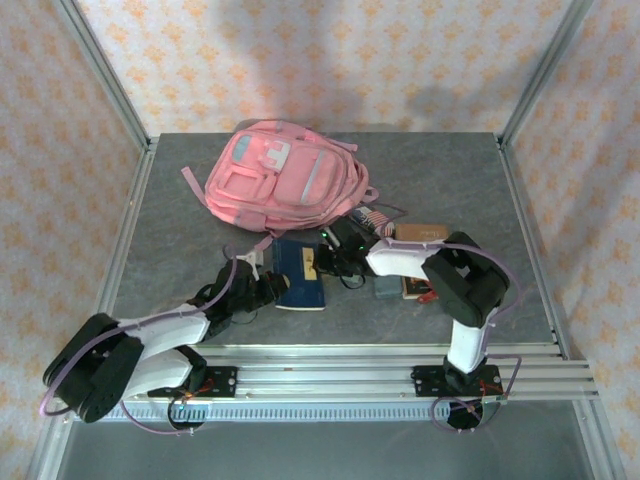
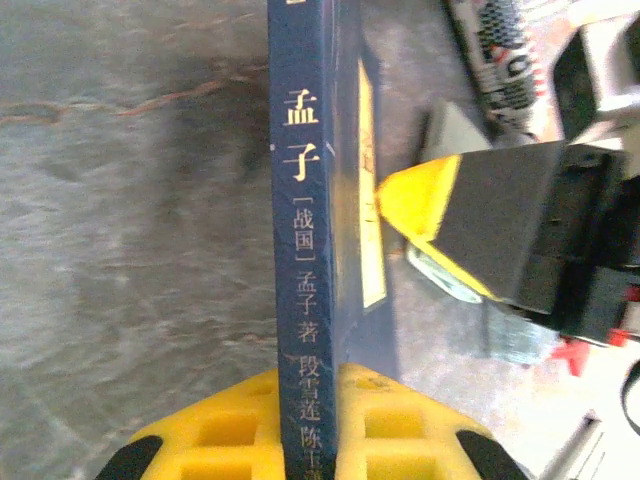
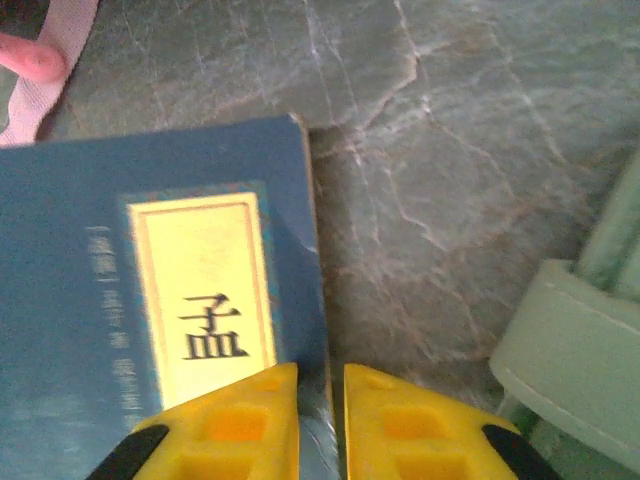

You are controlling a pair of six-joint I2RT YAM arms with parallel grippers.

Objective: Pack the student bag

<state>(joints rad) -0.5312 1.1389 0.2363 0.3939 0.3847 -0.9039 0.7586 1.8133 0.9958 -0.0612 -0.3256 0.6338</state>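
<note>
One student bag point(image 1: 285, 175), pink, lies front-up at the far centre of the table point(image 1: 450, 180). One blue book point(image 1: 300, 275) lies just before it. Two grippers: left gripper point(image 2: 320, 385) clamped on the spine; right gripper point(image 3: 320, 372) straddles the book's edge, grip cannot be determined.

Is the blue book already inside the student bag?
No, the blue book sits outside the student bag, on its near side.
</note>
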